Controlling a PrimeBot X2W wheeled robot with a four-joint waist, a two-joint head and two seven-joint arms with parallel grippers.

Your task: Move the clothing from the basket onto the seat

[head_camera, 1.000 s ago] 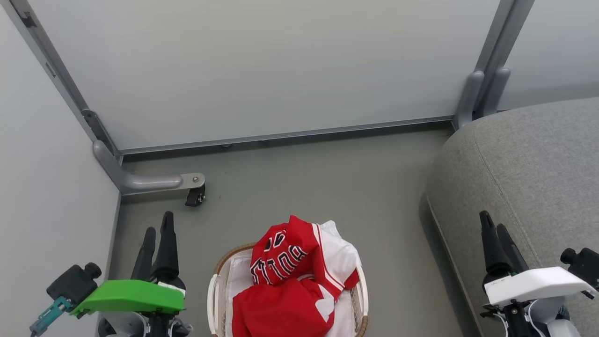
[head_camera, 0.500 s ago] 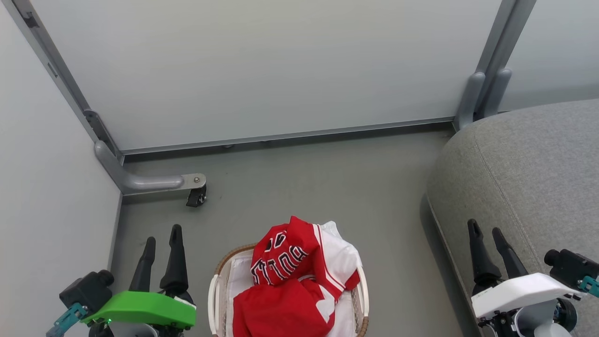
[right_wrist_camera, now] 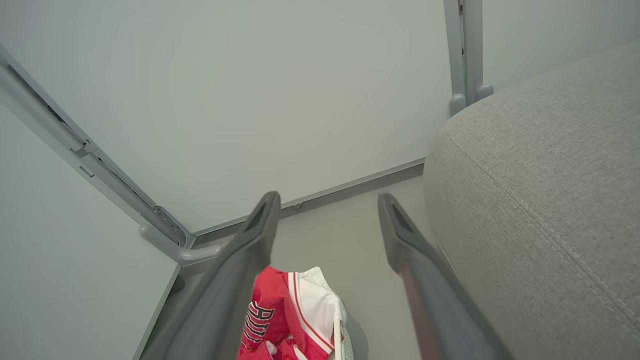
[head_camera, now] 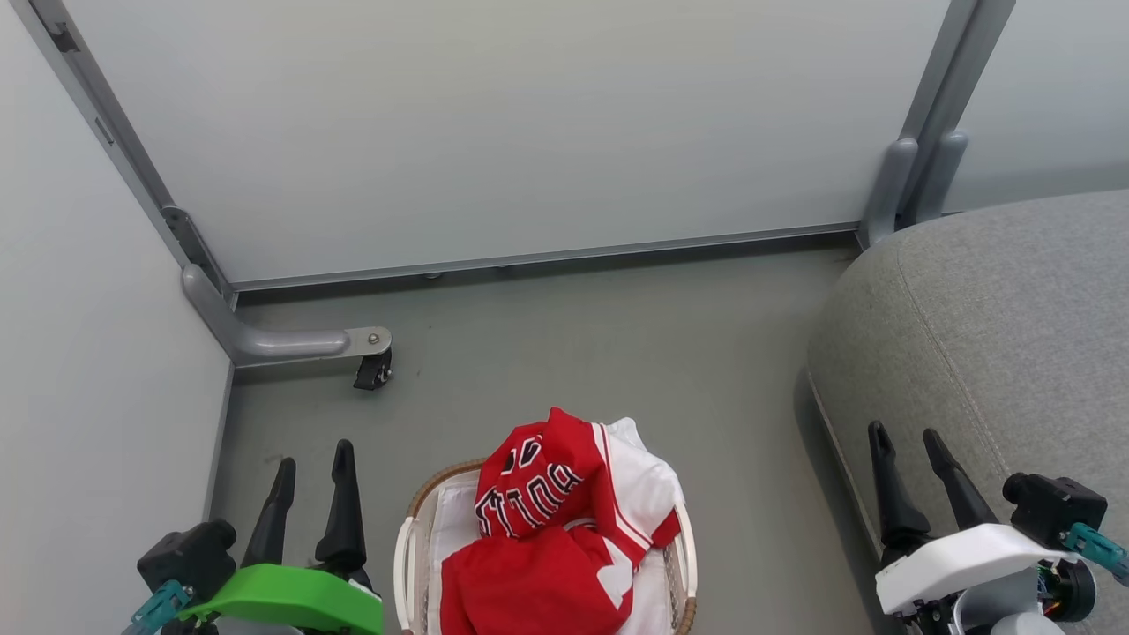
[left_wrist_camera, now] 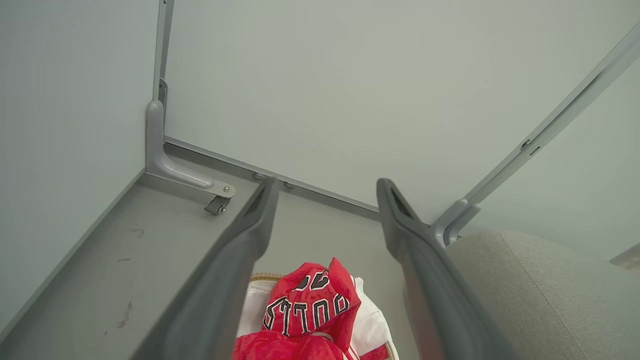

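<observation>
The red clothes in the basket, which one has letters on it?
The jersey heaped at the far side: black-and-white letters, striped trim. The plainer red garment in front shows only white patches.

You lose the near end of the basket (head_camera: 407, 540) below the head view's bottom edge, the clothing (head_camera: 547, 529) cut there too, its lettering folded and only partly readable, basket interior buried under fabric, seat (head_camera: 997, 335) running off your right and bottom edges
</observation>
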